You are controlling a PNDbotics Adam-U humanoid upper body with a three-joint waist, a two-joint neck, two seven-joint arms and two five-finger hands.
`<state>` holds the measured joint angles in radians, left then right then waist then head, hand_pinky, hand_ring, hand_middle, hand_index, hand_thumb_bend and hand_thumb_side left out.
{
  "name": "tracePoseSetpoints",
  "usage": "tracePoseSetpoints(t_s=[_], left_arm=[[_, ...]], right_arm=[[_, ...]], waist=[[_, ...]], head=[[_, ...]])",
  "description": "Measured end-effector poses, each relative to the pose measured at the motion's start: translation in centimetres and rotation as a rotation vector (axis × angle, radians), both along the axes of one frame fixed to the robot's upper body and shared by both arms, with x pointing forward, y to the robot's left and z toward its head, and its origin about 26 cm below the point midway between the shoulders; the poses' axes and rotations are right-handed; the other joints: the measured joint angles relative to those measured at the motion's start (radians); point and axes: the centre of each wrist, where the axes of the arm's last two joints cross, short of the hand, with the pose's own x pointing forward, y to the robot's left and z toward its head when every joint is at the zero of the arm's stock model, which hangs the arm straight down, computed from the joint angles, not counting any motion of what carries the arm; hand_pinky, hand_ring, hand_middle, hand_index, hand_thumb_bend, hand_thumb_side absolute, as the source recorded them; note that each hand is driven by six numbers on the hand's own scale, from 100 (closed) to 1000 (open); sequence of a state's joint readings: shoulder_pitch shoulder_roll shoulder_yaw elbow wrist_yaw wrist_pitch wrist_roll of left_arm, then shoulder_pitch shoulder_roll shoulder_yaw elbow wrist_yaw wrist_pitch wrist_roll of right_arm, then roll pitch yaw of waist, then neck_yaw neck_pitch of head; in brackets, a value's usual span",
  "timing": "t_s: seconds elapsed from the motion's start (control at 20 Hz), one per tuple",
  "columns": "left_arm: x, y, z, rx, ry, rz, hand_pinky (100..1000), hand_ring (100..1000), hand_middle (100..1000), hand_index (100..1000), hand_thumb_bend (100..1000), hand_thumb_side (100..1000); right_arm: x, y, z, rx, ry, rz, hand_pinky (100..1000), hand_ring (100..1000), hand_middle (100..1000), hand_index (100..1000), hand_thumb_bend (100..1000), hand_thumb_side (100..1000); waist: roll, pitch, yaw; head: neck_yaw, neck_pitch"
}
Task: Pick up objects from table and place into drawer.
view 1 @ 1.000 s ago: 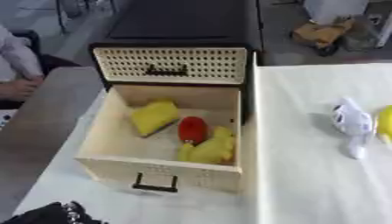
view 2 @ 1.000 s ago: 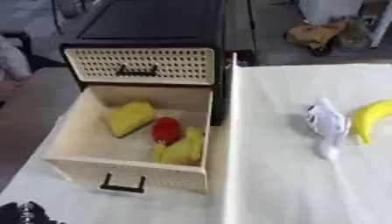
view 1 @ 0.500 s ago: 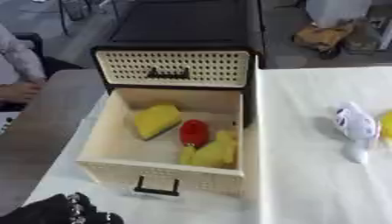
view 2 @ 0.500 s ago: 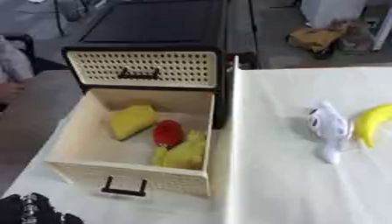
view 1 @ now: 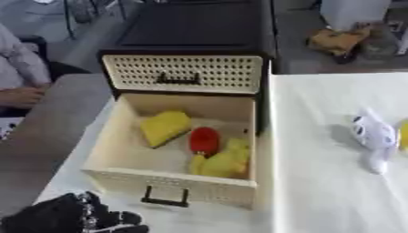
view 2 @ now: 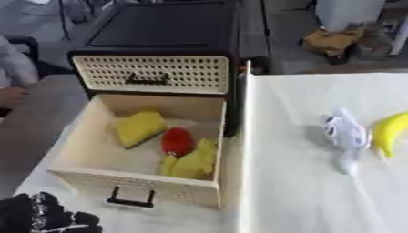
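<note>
On the white tabletop (view 2: pixel 318 191), off to the right, lies a small white toy with a short stubby limb (view 2: pixel 346 134). Its long side runs from far to near, and the stubby limb points toward the robot. Just beside it, on its right, lies a yellow banana (view 2: pixel 390 131). The banana also runs from far to near, with a small bend in it. I cannot tell if the two touch.

On the left side stands a black cabinet with cream drawers full of little holes (view 1: pixel 191 36). The top cream drawer front with a black handle (view 1: pixel 183 73) is closed. The bottom cream drawer with a black handle on its front (view 1: pixel 169 187) is pulled out toward the robot and is open.

Three things lie inside the open drawer. A yellow wedge-shaped block (view 1: pixel 165 127) sits in the far left part, tilted, with its narrow end toward the near left. A red rounded thing (view 1: pixel 204 140) lies in the middle, long side running from far to near. A lumpy yellow thing (view 1: pixel 221 160) sits in the near right part, touching the red one.

Down in the near left corner shows the robot's black left hand (view 1: pixel 76 217), close to the drawer front. Its fingers look curled, and it holds nothing. The right hand does not show.
</note>
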<state>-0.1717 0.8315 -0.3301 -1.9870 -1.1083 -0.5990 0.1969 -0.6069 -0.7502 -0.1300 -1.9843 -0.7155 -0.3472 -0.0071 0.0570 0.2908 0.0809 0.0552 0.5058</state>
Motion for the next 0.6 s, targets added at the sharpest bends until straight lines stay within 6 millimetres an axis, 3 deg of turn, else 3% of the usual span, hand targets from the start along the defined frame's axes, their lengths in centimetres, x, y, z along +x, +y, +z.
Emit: tracePoseSetpoints(t_s=[0.6], left_arm=[[0.8, -0.8, 1.5, 0.023, 0.035, 0.051, 100, 232, 705, 1000, 100, 661]], right_arm=[[0.0, 0.0, 0.0, 0.006, 0.011, -0.003, 724, 842, 609, 699, 269, 1000]], waist=[[0.003, 0.002, -0.008]], head=[[0.008, -0.008]])
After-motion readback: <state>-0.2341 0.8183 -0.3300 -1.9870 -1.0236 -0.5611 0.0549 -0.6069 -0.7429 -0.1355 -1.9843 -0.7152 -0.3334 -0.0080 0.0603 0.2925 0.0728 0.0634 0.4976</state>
